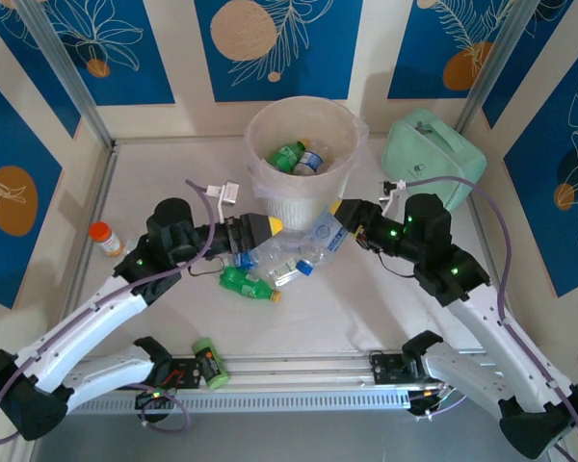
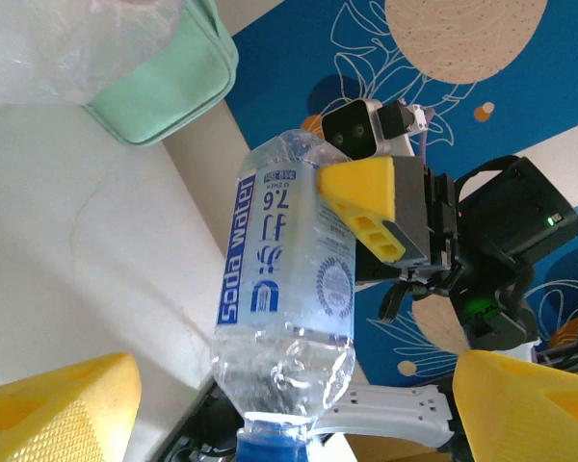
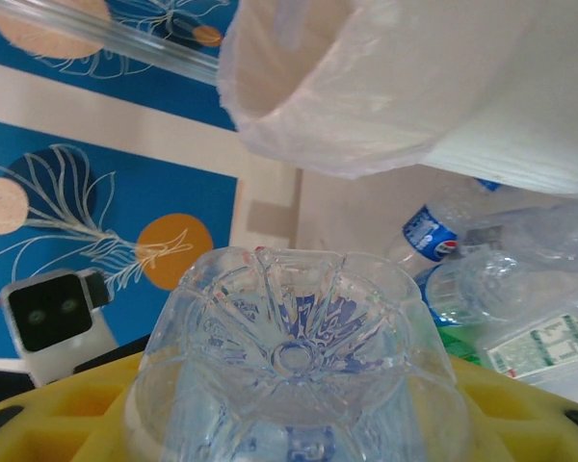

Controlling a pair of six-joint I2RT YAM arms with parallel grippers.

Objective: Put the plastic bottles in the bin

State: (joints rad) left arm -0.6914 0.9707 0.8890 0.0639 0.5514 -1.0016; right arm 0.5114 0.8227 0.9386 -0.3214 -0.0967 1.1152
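Bottle (image 2: 287, 279): clear soda-water one, base clamped in right gripper (image 1: 339, 219), just in front of bin (image 1: 260, 125).
Left gripper (image 2: 294, 390): spread wide around its cap end, not gripping.
Bin: holds green bottle (image 1: 289, 156), another clear one.

Bright even light, soft shadows, glare on plastic bottle (image 2: 279, 279).

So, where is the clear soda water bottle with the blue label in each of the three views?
Top external: the soda water bottle is at the centre, just below the bin, held in the right pincer.
Left wrist: the bottle is in the middle, blue cap at the bottom, a yellow finger on its side.
Right wrist: its ribbed base is at bottom centre.
Shared landmark: the bin's white liner, at the top of every view.
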